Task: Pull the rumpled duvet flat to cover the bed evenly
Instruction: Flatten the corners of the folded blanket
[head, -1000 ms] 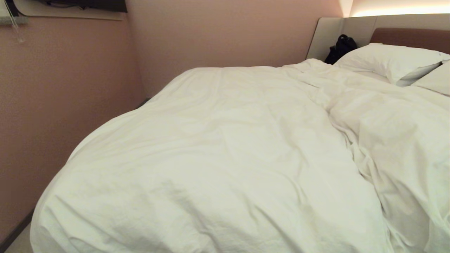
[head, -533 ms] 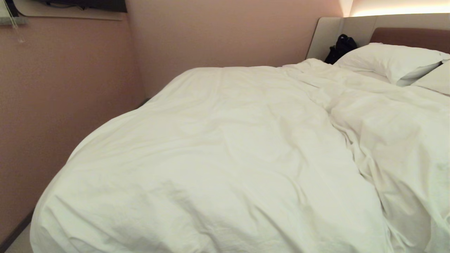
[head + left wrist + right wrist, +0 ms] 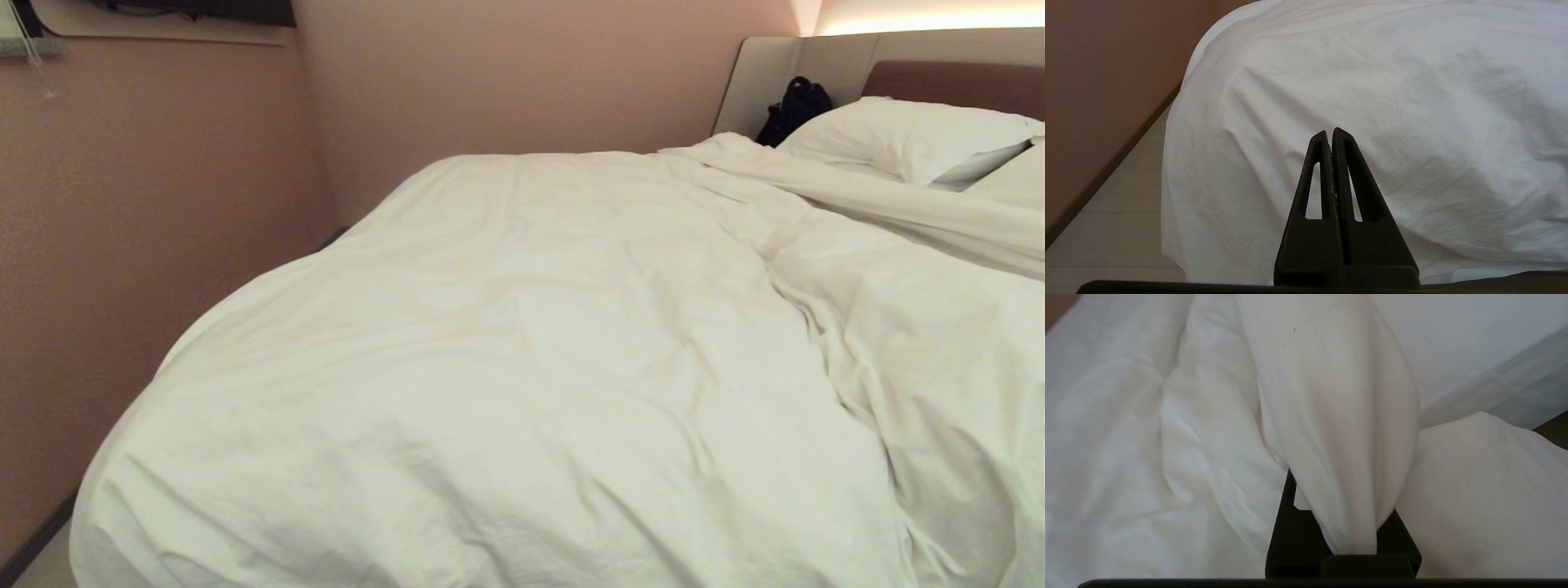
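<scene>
Across most of the head view, the duvet lies over the bed, hanging past the lower-left edge; a ridge of folds runs from top centre to lower right. Two pillows sit upper right by the headboard, w/ a black bag beside them. Right gripper: fingers clamped on a taut bunch of duvet fabric. Left gripper: fingers pressed together, holding nothing, near the duvet's hanging edge.
</scene>
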